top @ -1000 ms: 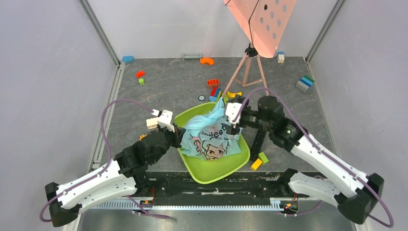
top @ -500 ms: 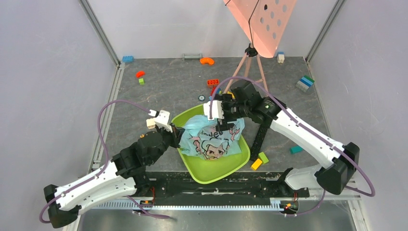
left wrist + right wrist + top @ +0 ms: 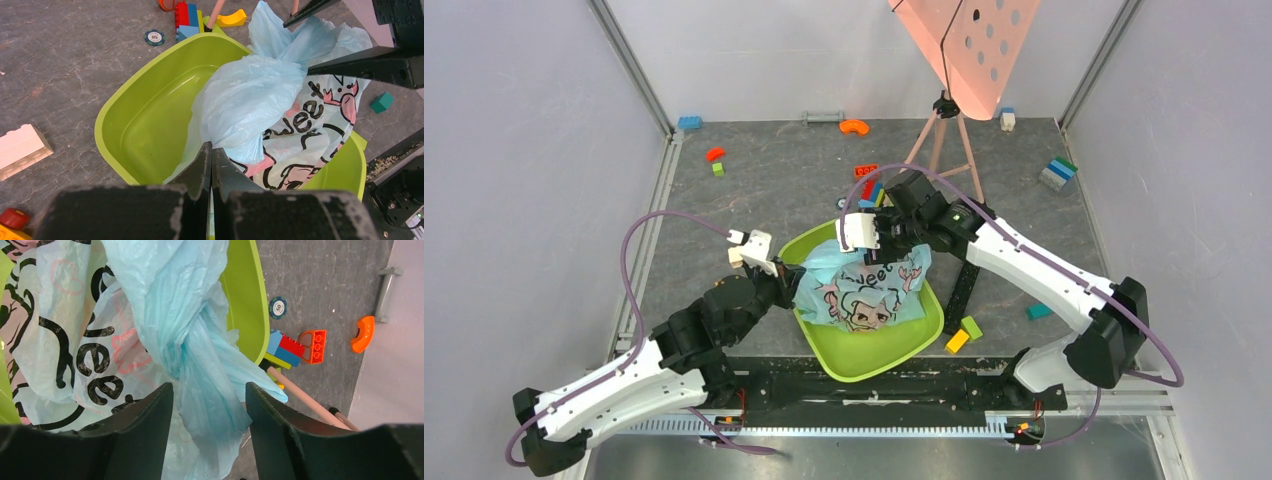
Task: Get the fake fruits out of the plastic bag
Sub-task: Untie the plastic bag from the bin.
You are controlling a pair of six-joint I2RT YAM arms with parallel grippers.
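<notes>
The left arm stretches low from the near left to the tub's left rim. The right arm arches in from the right, wrist tipped down over the bag, which lies in the tub. Only the wrist views show the grips up close. The left gripper is pinched tight on the bag's edge. The right gripper has its jaws apart, straddling the bag's twisted neck.

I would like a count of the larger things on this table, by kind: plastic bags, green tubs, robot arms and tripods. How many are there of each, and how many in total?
plastic bag: 1
green tub: 1
robot arms: 2 (left arm, right arm)
tripod: 1
Total: 5
</notes>
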